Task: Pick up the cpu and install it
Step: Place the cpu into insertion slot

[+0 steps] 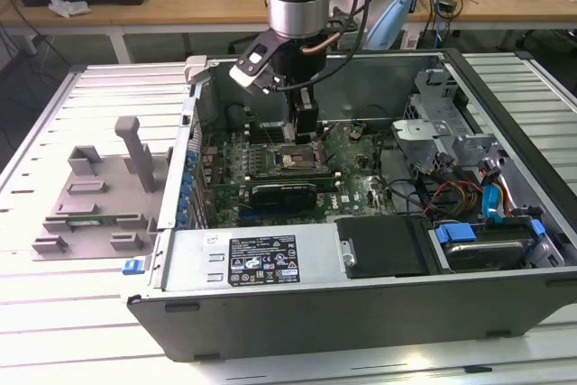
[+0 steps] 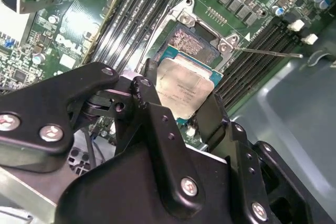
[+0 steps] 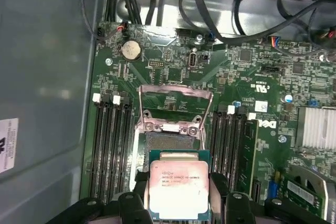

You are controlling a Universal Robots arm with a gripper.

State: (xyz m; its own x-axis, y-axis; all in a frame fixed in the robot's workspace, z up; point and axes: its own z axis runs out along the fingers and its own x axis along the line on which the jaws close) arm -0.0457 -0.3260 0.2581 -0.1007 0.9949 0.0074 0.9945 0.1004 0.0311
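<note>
The cpu [image 3: 178,188], a flat square chip with a dull silver top, sits between the two black fingers [image 3: 140,183] of my gripper [image 3: 179,184], which is shut on its opposite edges. In the second wrist view the cpu [image 2: 185,88] hangs just over the open socket [image 2: 190,41] on the green motherboard [image 2: 63,30], covering part of it. The socket's metal load frame [image 3: 175,103] is swung open. In the exterior view my gripper [image 1: 302,132] reaches down inside the computer case, right above the socket [image 1: 296,160]. Whether the chip touches the socket I cannot tell.
The open computer case [image 1: 361,313] lies on a slatted metal table. Memory slots [image 3: 110,145] flank the socket on both sides. A black card [image 1: 284,192] sits near the socket; cables and drive bays [image 1: 469,187] fill the exterior view's right. A grey plastic tray [image 1: 99,196] lies outside the case.
</note>
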